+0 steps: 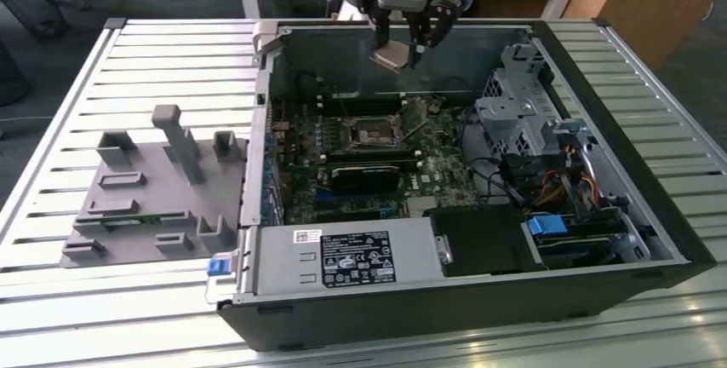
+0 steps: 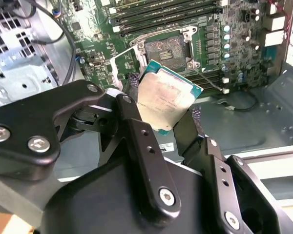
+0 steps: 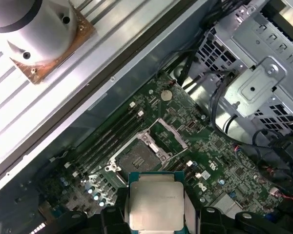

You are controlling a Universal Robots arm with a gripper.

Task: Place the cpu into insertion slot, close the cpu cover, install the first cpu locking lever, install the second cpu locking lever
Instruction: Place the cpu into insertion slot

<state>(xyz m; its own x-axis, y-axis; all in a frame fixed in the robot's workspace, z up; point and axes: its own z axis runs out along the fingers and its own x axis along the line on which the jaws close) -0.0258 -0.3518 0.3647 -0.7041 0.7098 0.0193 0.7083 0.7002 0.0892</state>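
Fingers of the gripper are closed on the cpu, pinching it by two opposite edges. Its dull metal face is turned toward the second wrist view and the chip sits tilted in the grasp. In the exterior view the chip hangs high over the far part of the open computer case, above the board and touching nothing but the fingers.

Below it, the insertion slot is bare, its dark contact field exposed in both wrist views. The chip is well apart from it, so the first step is under way but not finished. The cpu cover stands raised on one side of the slot, not folded over it. A thin wire lever juts out from the socket's edge, apparently released. I judge that closing the cover and setting both levers remain to be done.

Around the slot lies the green motherboard with its memory slots. Outside the case, a grey parts fixture rests on the slatted metal table.
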